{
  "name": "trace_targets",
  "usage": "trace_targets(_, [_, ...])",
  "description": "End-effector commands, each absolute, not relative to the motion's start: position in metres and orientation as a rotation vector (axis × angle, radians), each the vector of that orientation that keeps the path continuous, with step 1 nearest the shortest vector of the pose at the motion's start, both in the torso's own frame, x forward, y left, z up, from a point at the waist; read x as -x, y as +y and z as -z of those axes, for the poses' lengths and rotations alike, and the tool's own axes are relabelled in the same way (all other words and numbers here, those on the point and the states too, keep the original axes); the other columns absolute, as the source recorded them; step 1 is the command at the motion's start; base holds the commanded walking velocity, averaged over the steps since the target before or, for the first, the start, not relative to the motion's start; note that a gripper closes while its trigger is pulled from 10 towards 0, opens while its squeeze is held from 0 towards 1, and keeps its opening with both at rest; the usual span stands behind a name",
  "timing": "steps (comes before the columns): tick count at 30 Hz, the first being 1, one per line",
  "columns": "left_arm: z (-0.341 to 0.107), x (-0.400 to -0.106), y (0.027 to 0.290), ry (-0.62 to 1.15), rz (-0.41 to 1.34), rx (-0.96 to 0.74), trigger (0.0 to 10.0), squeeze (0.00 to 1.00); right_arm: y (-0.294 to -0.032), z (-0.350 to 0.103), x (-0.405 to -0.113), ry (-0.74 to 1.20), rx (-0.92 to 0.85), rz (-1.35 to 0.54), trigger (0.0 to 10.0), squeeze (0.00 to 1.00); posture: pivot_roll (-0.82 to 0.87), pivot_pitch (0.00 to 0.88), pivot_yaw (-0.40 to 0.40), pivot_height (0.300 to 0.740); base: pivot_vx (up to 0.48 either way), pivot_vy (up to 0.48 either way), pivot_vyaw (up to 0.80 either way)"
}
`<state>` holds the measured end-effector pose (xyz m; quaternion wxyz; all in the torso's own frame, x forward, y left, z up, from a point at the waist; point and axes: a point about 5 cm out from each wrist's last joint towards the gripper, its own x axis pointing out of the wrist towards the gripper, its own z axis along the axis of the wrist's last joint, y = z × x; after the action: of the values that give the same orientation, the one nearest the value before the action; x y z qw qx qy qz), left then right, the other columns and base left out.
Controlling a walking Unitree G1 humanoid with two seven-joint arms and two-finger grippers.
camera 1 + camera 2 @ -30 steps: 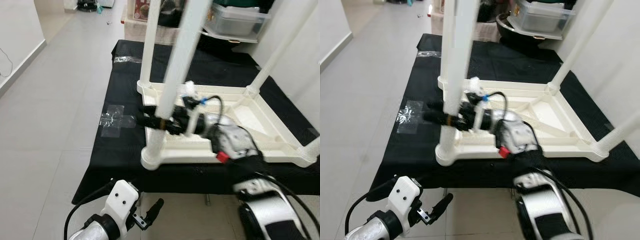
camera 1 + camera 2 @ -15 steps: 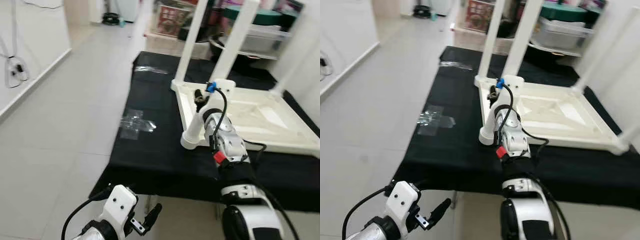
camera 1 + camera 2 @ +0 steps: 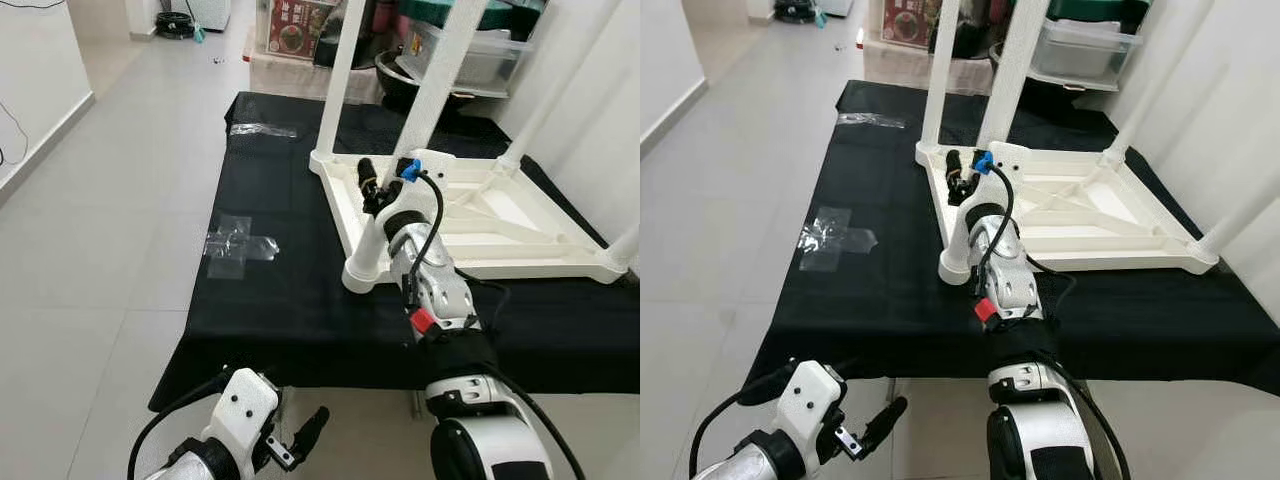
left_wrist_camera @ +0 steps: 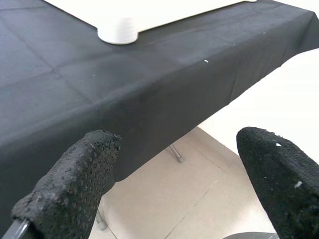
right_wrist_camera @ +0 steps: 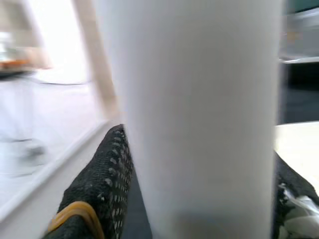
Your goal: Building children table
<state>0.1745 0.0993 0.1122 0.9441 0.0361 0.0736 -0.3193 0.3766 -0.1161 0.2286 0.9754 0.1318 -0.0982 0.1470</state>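
The right tool (image 3: 372, 192) grips the near-left leg (image 3: 425, 95) of the white children's table (image 3: 480, 215), its black fingers (image 5: 99, 179) closed on either side of the post well above the base. The children's table lies upside down, legs up, on a table draped in black cloth (image 3: 270, 290). The left tool (image 3: 305, 432) hangs low beside the table's near edge, its fingers (image 4: 70, 189) spread apart over the pale tiled floor (image 3: 90, 260).

The black-draped table (image 3: 300, 300) is viewed downward from the head by both eye cameras; its edge is seen from above by the left wrist, the white tubular plastic leg (image 5: 199, 114) close-up by the right.
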Motion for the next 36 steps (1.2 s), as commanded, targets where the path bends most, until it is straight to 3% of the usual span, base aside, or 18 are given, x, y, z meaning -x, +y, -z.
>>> trace_targets(1, [-0.108,-0.173,0.097,0.174,0.659,-0.069,10.0,0.0,-0.104,-0.229,-0.37,-0.17,-0.308,-0.537,10.0,0.0,0.12,0.075,-0.165,0.74,0.0,0.0,0.0])
trace_targets(2, [-0.108,-0.173,0.097,0.174,0.659,-0.069,10.0,0.0,-0.104,-0.229,-0.37,-0.17,-0.308,-0.537,10.0,0.0,0.12,0.075,-0.165,0.74,0.0,0.0,0.0])
trace_targets(3, [-0.108,-0.173,0.097,0.174,0.66,-0.069,10.0,0.0,-0.105,-0.228,-0.362,-0.104,-0.343,-0.788,10.0,0.0,0.12,0.066,-0.164,0.74,0.0,0.0,0.0])
trace_targets(11, [-0.107,-0.172,0.096,0.177,0.664,-0.066,10.0,0.0,-0.108,-0.231,-0.34,-0.028,-0.286,-1.232,10.0,0.0,0.12,0.059,-0.166,0.74,0.0,0.0,0.0])
trace_targets(12, [-0.107,-0.172,0.096,0.176,0.663,-0.065,10.0,0.0,-0.105,-0.23,-0.329,-0.014,-0.218,-1.398,10.0,0.0,0.13,0.064,-0.168,0.74,0.0,0.0,0.0])
trace_targets(16, [-0.108,-0.172,0.096,0.175,0.661,-0.066,10.0,0.0,-0.101,-0.226,-0.326,-0.011,-0.166,-1.461,10.0,0.0,0.13,0.067,-0.169,0.74,0.0,0.0,0.0])
trace_targets(17, [-0.108,-0.172,0.096,0.174,0.661,-0.066,10.0,0.0,-0.097,-0.224,-0.331,-0.016,-0.145,-1.428,0.0,0.0,0.13,0.071,-0.169,0.74,0.0,0.0,0.0])
trace_targets(20, [-0.108,-0.172,0.096,0.174,0.66,-0.066,10.0,0.0,-0.092,-0.225,-0.335,-0.037,-0.128,-1.409,0.0,0.0,0.13,0.075,-0.169,0.74,0.0,0.0,0.0])
trace_targets(22, [-0.108,-0.172,0.096,0.174,0.66,-0.066,10.0,0.0,-0.088,-0.226,-0.342,-0.058,-0.13,-1.334,0.0,0.0,0.13,0.075,-0.169,0.74,0.0,0.0,0.0])
trace_targets(23, [-0.108,-0.172,0.096,0.174,0.659,-0.065,10.0,0.0,-0.087,-0.23,-0.356,-0.075,-0.134,-1.172,0.0,0.0,0.13,0.079,-0.171,0.74,0.0,0.0,0.0])
trace_targets(24, [-0.108,-0.172,0.096,0.174,0.659,-0.065,10.0,0.0,-0.087,-0.23,-0.356,-0.075,-0.134,-1.172,0.0,0.0,0.13,0.079,-0.171,0.74,0.0,0.0,0.0])
trace_targets(27, [-0.109,-0.172,0.096,0.175,0.659,-0.063,10.0,0.0,-0.105,-0.231,-0.382,-0.089,-0.124,-0.729,0.0,0.0,0.12,0.08,-0.17,0.74,0.0,0.0,0.0])
trace_targets(28, [-0.109,-0.172,0.096,0.175,0.659,-0.063,10.0,0.0,-0.105,-0.231,-0.382,-0.089,-0.124,-0.729,0.0,0.0,0.12,0.08,-0.17,0.74,0.0,0.0,0.0])
trace_targets(31, [-0.108,-0.172,0.096,0.176,0.661,-0.063,10.0,0.0,-0.15,-0.218,-0.397,-0.014,-0.135,-0.168,0.0,0.0,0.12,0.08,-0.167,0.74,0.0,0.0,0.0])
trace_targets(33, [-0.108,-0.173,0.097,0.177,0.664,-0.066,10.0,0.0,-0.168,-0.208,-0.393,0.027,-0.156,0.053,0.0,0.0,0.13,0.08,-0.164,0.74,0.0,0.0,0.0])
trace_targets(36, [-0.108,-0.173,0.097,0.177,0.666,-0.068,10.0,0.0,-0.171,-0.203,-0.39,0.037,-0.169,0.113,0.0,0.0,0.13,0.08,-0.164,0.74,0.0,0.0,0.0])
